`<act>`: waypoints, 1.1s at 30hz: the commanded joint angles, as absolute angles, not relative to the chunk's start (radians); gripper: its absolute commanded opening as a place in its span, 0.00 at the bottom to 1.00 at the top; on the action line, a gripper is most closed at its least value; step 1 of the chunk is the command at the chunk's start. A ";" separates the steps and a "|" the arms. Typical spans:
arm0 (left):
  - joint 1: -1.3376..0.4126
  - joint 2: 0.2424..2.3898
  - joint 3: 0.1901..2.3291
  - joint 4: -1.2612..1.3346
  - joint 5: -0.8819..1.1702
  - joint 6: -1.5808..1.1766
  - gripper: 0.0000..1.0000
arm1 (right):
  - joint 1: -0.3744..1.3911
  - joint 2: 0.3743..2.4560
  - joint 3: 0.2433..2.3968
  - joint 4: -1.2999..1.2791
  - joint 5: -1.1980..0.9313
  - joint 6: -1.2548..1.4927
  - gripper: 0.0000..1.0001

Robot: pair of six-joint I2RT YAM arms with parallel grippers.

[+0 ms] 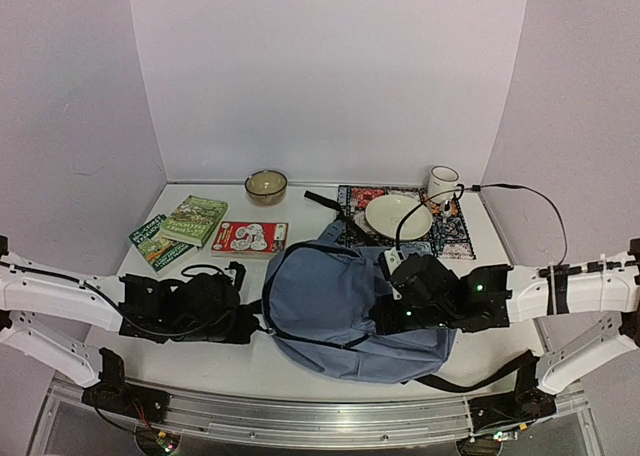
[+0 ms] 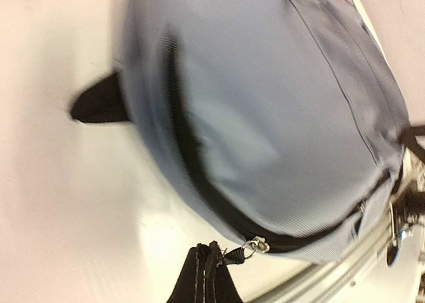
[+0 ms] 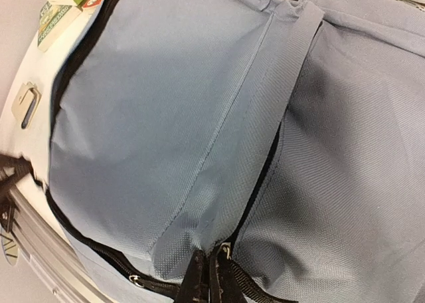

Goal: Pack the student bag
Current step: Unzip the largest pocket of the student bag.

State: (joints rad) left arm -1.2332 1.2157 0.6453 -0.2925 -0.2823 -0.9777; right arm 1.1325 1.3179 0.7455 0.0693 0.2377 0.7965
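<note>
A large blue-grey fabric backpack (image 1: pixel 335 306) lies mid-way across the white table (image 1: pixel 230 361), with green books (image 1: pixel 180 231), a red-and-white book (image 1: pixel 250 238), a tan bowl (image 1: pixel 266 185), a cream plate (image 1: pixel 397 216) and a white mug (image 1: pixel 442 183) behind it. The left claw (image 2: pixel 207 266) pinches its black zipper pull (image 2: pixel 236 253). The right claw (image 3: pixel 209 273) is pressed together against the fabric.

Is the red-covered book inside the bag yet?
Out. The red book lies on the table beyond the student bag, next to two green books.

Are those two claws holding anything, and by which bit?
Apparently the student bag: the left gripper pinches a black zipper tab, the right gripper a second zipper tab.
</note>
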 commanded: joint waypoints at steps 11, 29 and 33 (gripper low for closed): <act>-1.161 1.210 0.771 -0.276 -0.206 -0.881 0.00 | 1.170 1.330 0.887 0.002 0.145 0.572 0.33; -1.172 1.133 0.785 -0.170 -0.093 -0.912 0.00 | 1.274 1.602 1.042 0.317 0.060 0.331 0.72; -1.172 1.133 0.791 -0.165 -0.086 -0.915 0.00 | 1.280 1.674 1.062 0.346 0.095 0.328 0.72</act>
